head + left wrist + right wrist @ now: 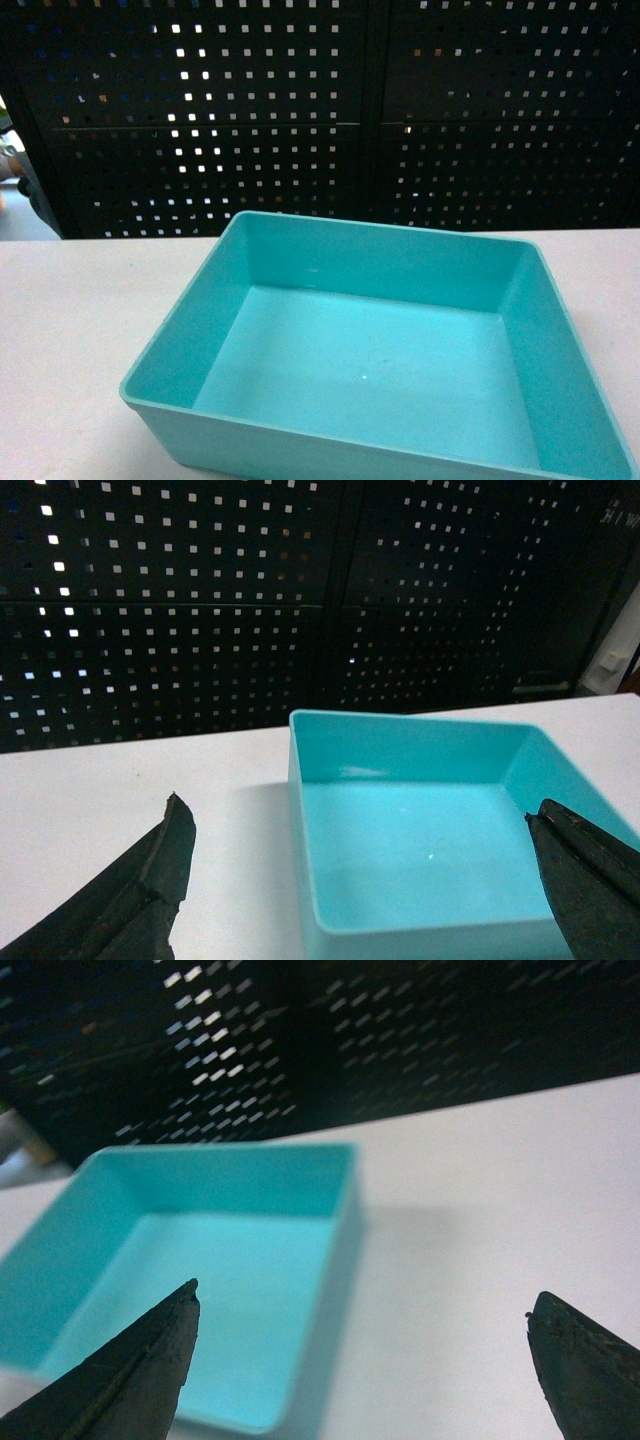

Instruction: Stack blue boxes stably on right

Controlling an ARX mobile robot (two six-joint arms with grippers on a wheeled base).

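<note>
Blue box [420,850] sits beyond the open left tool's [360,880] fingers.

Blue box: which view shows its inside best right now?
Head view: the blue box shows its whole floor and all four walls from above. Left wrist view cuts its near edge behind open fingers; right wrist view is blurred.

white table [60,330], black perforated panels [300,110]
</note>
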